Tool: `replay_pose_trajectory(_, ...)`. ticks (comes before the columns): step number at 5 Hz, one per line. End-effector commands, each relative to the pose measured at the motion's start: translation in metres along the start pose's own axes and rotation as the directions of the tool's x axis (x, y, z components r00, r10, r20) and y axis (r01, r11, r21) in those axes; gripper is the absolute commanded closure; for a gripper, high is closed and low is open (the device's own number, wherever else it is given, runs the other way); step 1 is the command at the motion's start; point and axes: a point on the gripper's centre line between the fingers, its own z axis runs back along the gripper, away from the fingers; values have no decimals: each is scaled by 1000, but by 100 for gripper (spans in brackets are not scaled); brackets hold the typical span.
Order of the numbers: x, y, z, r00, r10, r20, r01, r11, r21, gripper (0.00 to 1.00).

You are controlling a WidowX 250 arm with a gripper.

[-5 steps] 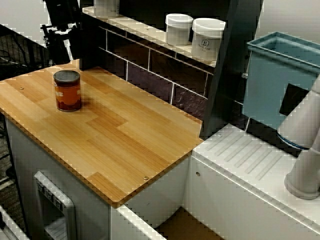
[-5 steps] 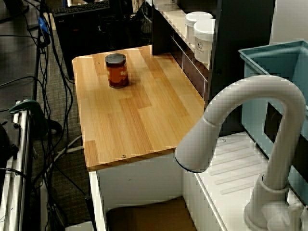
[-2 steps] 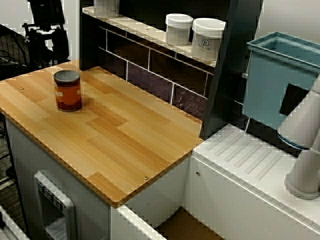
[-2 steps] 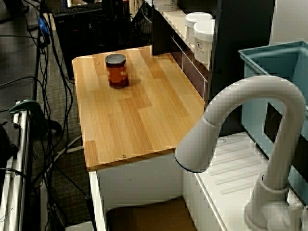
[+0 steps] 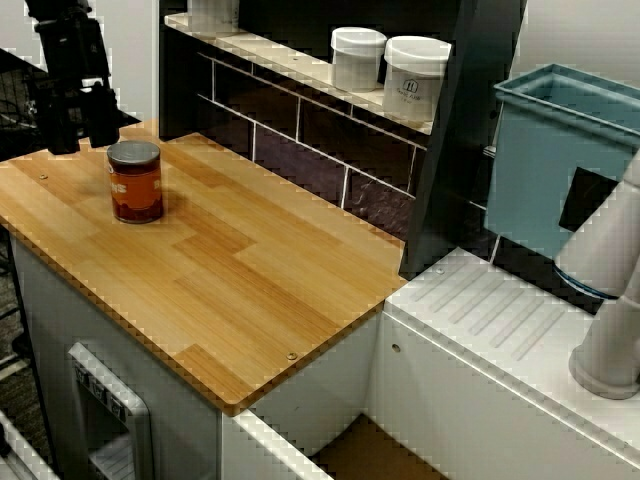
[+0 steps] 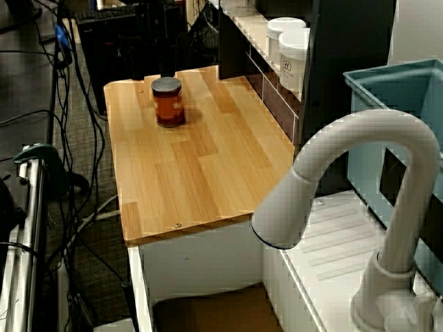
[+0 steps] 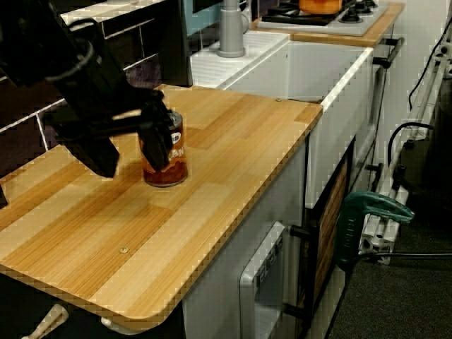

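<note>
A brown-orange can (image 5: 135, 180) with a dark lid stands upright on the wooden counter (image 5: 230, 270), near its back left corner. In the front view my black gripper (image 5: 82, 125) hangs open just left of and behind the can, above the counter's edge. In the view from the counter's far end, the gripper (image 7: 133, 164) is large and close. Its two fingers are spread with nothing between them, and one finger (image 7: 155, 138) overlaps the can (image 7: 169, 157). I cannot tell whether they touch. In the view from the sink end, the can (image 6: 168, 102) shows plainly while the gripper is lost against the dark background.
Two white jars (image 5: 358, 58) (image 5: 415, 78) sit on the tiled shelf behind the counter. A blue bin (image 5: 560, 150) and a white faucet (image 6: 346, 180) stand over the ribbed white drainboard (image 5: 500, 320). Cables (image 6: 69, 104) and a green clamp (image 7: 371, 208) lie beside the unit.
The gripper has moved left and down from the shelf's end to the counter's back left corner, close beside the can. The can has not moved.
</note>
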Motion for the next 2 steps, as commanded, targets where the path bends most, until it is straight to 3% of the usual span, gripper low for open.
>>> replay_pose_trajectory(1,3,-18,1,999,-31,-38,33,997,65,0)
replay_pose_trajectory(2,17,-15,-10,999,-19,-29,21,997,68,0)
